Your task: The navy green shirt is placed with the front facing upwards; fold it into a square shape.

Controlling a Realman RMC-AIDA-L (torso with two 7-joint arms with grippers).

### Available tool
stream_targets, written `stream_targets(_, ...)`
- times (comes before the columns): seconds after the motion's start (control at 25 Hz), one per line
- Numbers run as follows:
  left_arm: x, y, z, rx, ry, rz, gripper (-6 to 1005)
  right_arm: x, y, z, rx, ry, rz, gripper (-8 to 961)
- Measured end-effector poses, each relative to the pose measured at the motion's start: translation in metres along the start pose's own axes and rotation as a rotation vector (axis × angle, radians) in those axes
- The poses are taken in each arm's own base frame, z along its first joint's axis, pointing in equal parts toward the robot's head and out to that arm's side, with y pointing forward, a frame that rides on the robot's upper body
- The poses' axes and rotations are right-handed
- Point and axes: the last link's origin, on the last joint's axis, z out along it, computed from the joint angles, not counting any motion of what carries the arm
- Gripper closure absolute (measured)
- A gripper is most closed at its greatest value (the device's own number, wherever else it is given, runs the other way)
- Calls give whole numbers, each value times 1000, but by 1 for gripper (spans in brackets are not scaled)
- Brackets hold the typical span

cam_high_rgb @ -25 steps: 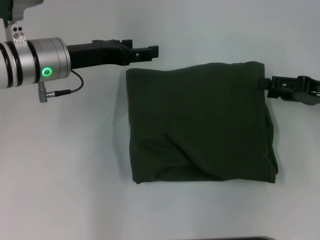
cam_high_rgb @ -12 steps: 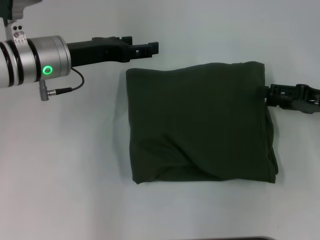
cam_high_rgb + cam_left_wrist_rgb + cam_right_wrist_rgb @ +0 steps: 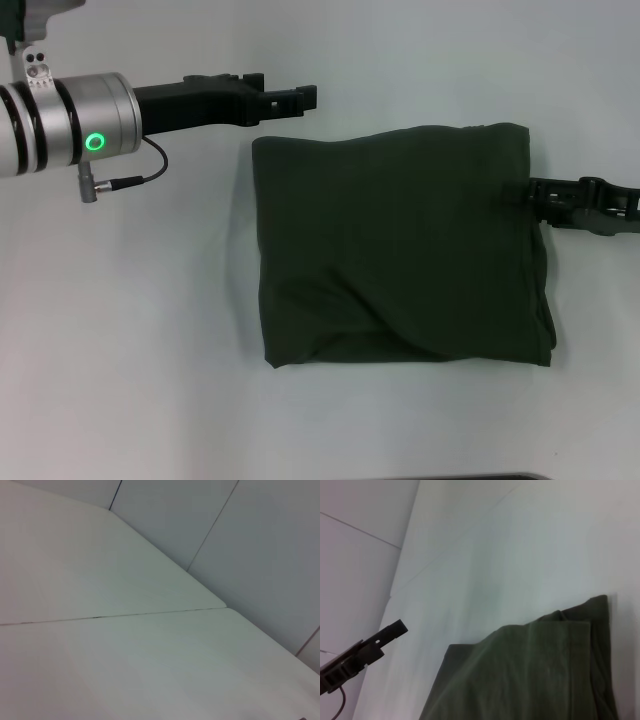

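Observation:
The navy green shirt [image 3: 400,240] lies folded into a rough square on the white table [image 3: 130,330], plain green side up, with a soft crease across its near half. No lettering shows. My left gripper [image 3: 305,99] hovers just beyond the shirt's far left corner, apart from the cloth. My right gripper [image 3: 535,190] sits at the shirt's right edge, about a third of the way from the far corner. The right wrist view shows the shirt's [image 3: 530,675] layered far corner and, farther off, the left gripper [image 3: 395,629].
A cable [image 3: 140,180] loops under the left arm's silver wrist. The left wrist view holds only the table with a seam [image 3: 115,615] and grey wall panels [image 3: 260,545] behind it. A dark edge [image 3: 500,477] shows at the table's near side.
My right gripper has slid along the shirt's right edge toward the near side. The shirt and the left arm have stayed put.

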Motion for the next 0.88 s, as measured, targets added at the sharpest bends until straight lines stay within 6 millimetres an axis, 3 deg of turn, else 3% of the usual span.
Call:
stream_targets(0.68, 0, -1, 0, 9, 2, 2, 64, -9, 4, 22, 24, -34, -24, 290)
stream_targets(0.88, -2, -3, 0, 21, 2, -2, 64, -8, 4, 25, 28, -32, -34, 530)
